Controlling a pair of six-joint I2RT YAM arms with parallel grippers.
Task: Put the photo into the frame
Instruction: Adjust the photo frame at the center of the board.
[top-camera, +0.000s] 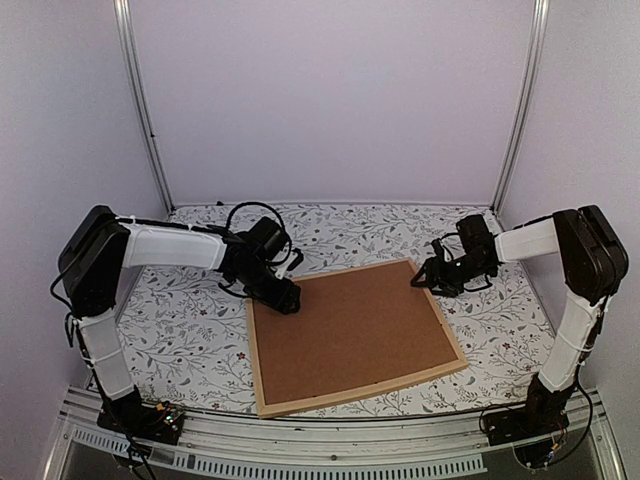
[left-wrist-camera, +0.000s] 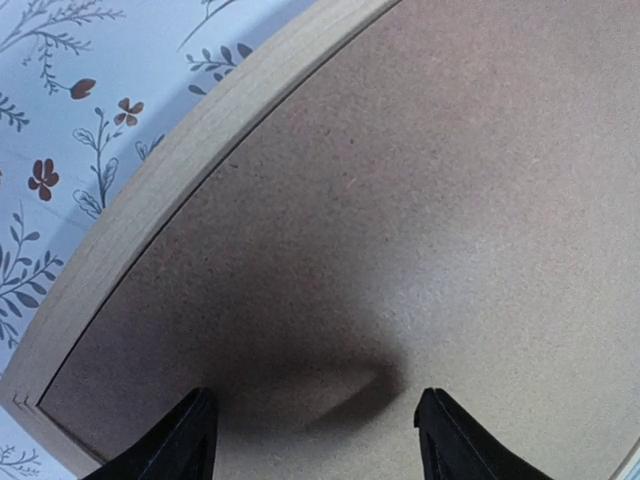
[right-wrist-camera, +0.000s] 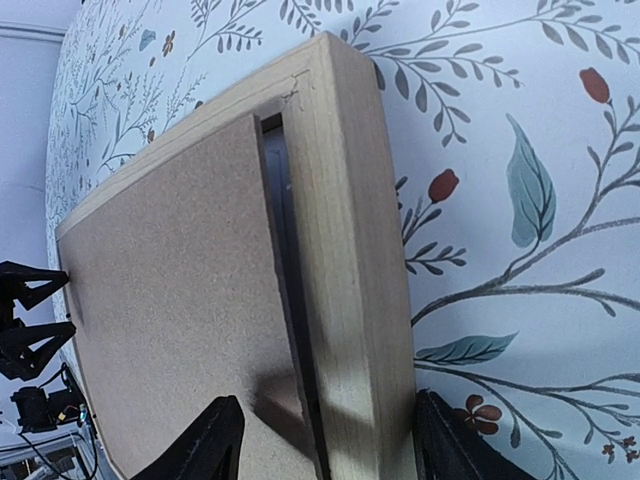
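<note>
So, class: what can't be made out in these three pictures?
- Photo: in no view; the backing board covers whatever lies inside the frame.
- Left hand: wrist view's bottom edge cuts its fingers; contact with board unclear.
- Right hand: likewise cut off; top view too small.

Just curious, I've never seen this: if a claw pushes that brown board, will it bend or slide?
Probably stiff: the brown board lies flat with straight edges. Its grainy matte face likely grips rather than slips. A gap beside the frame bar suggests it sits loose and may shift.
</note>
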